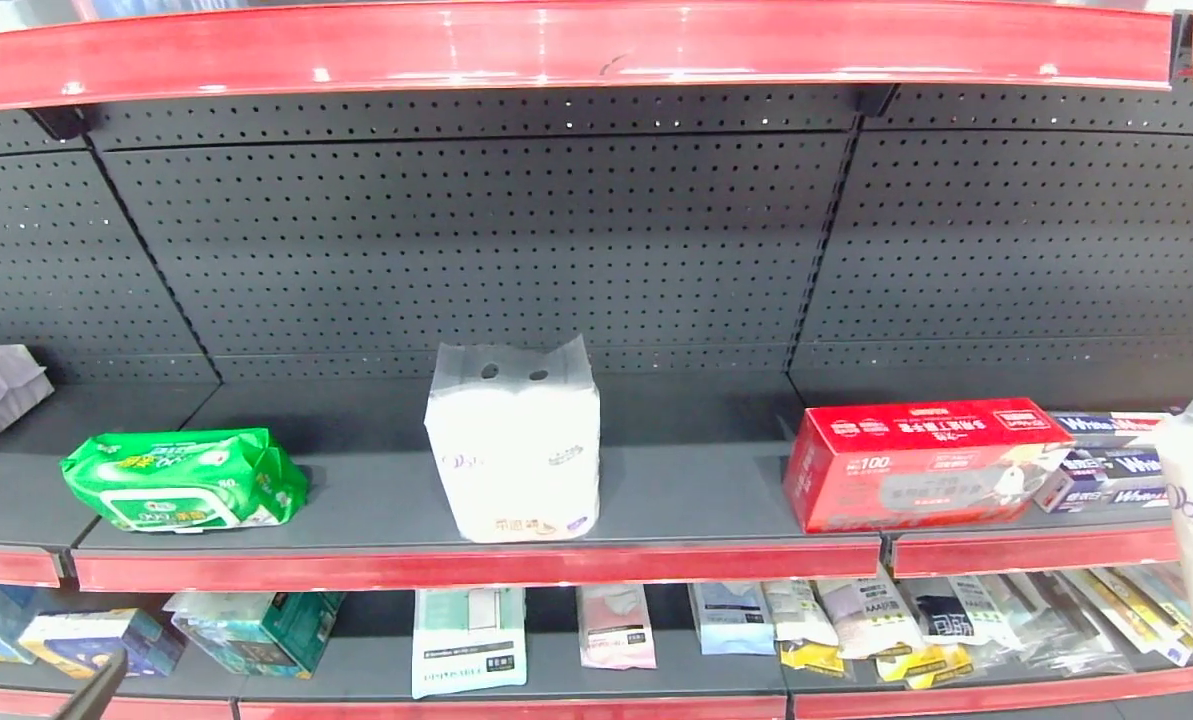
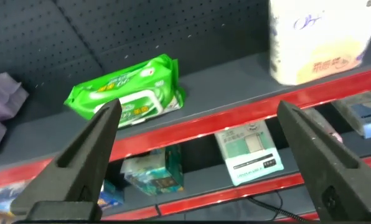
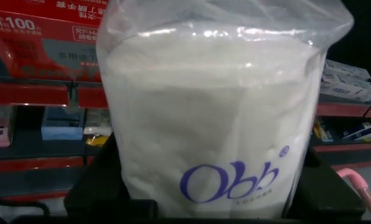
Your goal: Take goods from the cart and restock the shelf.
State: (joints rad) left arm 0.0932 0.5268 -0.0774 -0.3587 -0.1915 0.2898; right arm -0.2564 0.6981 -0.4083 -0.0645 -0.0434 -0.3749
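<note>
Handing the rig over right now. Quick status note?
Left gripper: open, empty, before the shelf near the green wipes pack.
Right gripper: shut on a white tissue pack, held in front of the shelf's right side, not yet placed.
Done: a second white pack stands on the shelf between the wipes and the red box.
Left: place the held one, probably beside it.
</note>
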